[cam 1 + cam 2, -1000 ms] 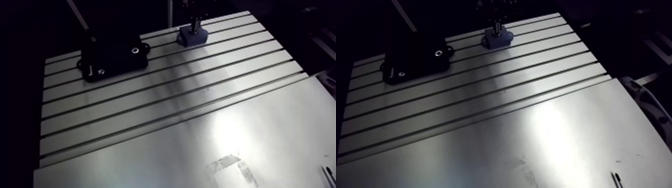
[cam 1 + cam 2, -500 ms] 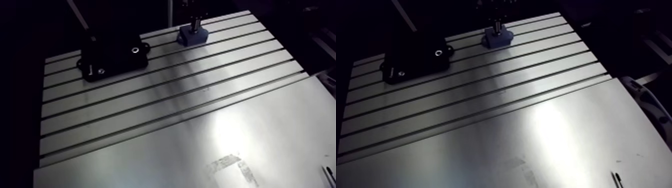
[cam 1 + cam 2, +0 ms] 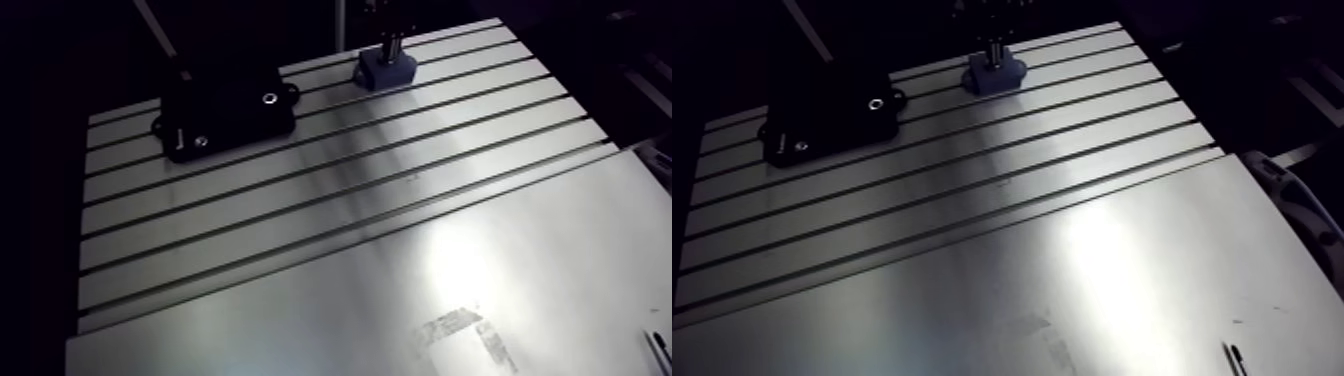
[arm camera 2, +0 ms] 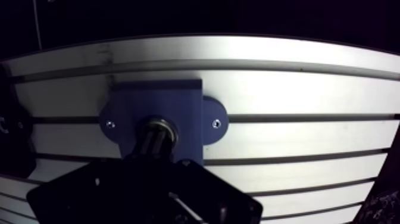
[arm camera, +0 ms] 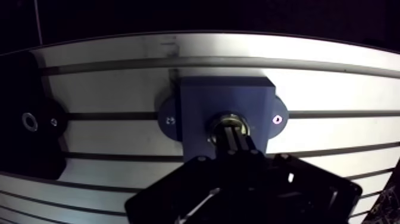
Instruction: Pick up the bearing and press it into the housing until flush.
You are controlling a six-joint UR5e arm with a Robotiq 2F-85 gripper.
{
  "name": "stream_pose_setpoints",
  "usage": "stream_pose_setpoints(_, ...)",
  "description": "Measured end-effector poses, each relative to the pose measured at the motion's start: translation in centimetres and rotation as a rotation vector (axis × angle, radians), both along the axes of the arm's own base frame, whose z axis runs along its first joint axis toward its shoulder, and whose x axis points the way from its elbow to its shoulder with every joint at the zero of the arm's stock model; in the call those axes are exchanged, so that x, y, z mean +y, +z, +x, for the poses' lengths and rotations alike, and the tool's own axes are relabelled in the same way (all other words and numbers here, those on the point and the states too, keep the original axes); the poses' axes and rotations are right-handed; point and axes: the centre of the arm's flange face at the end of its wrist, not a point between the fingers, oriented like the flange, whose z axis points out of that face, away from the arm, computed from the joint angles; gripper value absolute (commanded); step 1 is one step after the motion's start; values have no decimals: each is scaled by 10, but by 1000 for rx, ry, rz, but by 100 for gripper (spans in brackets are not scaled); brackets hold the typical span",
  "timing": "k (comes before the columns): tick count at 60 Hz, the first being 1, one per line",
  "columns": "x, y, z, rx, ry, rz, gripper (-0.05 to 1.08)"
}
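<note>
The pincer [image 5: 234, 138] stands straight down over the blue housing [image 5: 202, 98]. Its two dark fingers [image 5: 229, 148] are drawn together with no gap I can make out, and their tips sit on the bearing [image 5: 219, 124]. Whether they pinch it or only bear on it, I cannot tell.

The bearing is a bright metal ring in the round bore at the housing's middle, right under the fingertips. I cannot judge whether it sits flush. The housing is a matte, squarish block with a rounded ear [image 5: 169, 119] on each side of the pincer, each ear with a small hole.

It lies flat on the table [image 5: 333, 89], which is pale aluminium cut by long straight slots. Ahead of the pincer the table's edge is near, just past one slot. Off to one side sits a black block [image 3: 228, 108], near the housing but apart from it.

Only the wrist view shows the ring and the ear holes. The arm view shows the whole block with its lobed corners, the open slotted run behind the pincer, and a smooth sheet [image 3: 520, 270] beyond that.
</note>
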Motion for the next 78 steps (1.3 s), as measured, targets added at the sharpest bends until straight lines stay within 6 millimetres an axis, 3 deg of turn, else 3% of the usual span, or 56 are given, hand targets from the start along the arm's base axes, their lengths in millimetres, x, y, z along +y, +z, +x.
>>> stream_pose_setpoints(78, -2, -5, 0, -3, 3, -1, 108)
